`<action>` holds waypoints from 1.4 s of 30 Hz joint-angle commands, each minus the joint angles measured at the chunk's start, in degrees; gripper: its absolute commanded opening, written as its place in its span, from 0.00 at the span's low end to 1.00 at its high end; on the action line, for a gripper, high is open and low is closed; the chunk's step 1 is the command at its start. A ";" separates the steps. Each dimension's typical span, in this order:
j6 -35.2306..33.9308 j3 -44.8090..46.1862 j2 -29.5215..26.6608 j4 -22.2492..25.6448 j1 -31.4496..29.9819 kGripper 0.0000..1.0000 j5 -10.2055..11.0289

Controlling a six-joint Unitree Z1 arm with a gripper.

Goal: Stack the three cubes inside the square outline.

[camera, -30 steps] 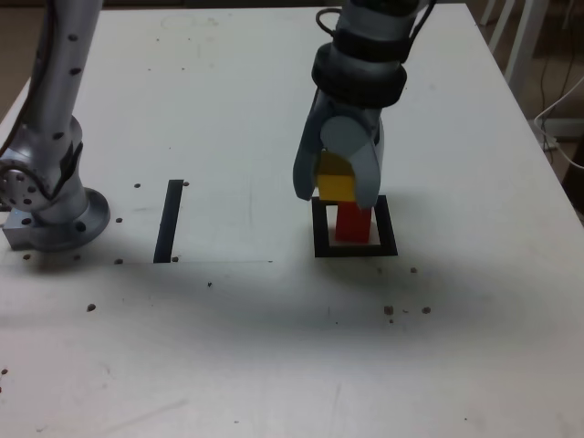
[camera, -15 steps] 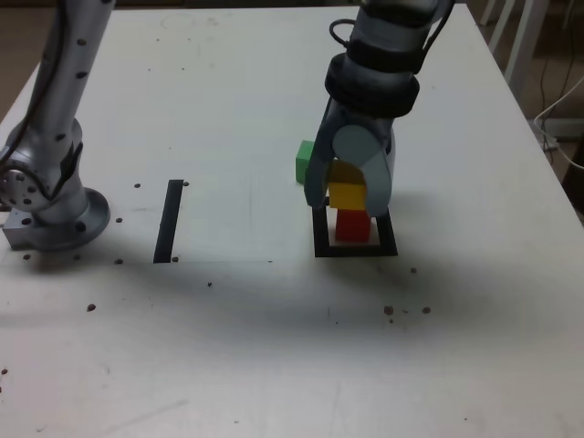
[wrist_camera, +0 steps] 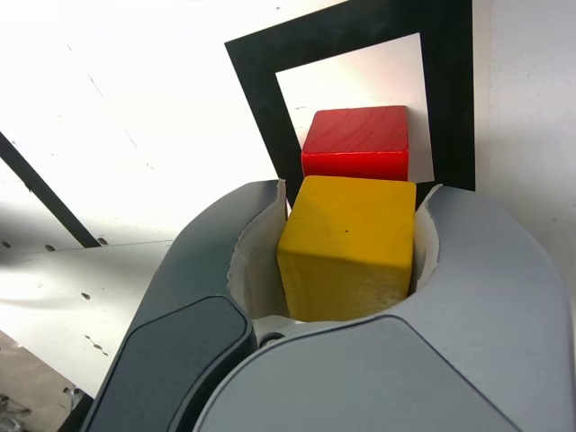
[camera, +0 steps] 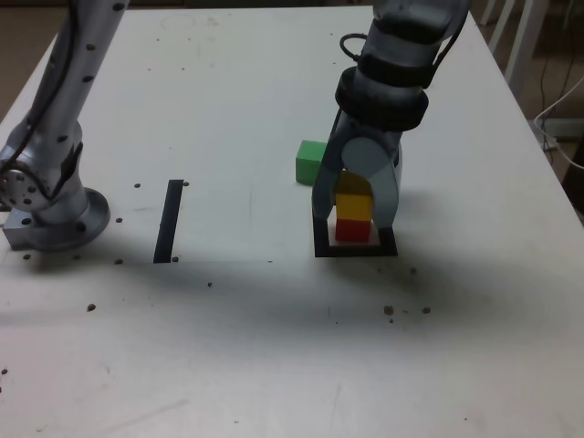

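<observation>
The claw (camera: 355,206) pinched the yellow cube (camera: 354,206) right over the red cube (camera: 353,230) inside the square outline (camera: 356,249) — it should line up the edges and let go softly — while the green cube (camera: 310,161) waited nearby on the worktop (camera: 228,347).

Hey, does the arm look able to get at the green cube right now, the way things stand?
Probably not yet. The end effector is shut on the yellow cube, low over the red cube in the square outline. The green cube sits in the open nearby, nothing blocking it.
</observation>
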 commanded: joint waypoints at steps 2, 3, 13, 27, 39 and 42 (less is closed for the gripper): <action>0.64 0.05 0.56 -0.28 0.37 0.43 -0.01; 0.83 0.17 0.64 -0.35 0.47 0.53 -0.03; 1.51 1.10 0.76 -0.63 1.13 1.00 -0.03; 0.67 2.77 -4.83 -0.58 3.31 1.00 3.12; 2.49 8.76 -9.80 -0.55 11.05 0.99 5.36; 4.43 10.74 -10.10 -1.03 12.99 0.98 5.95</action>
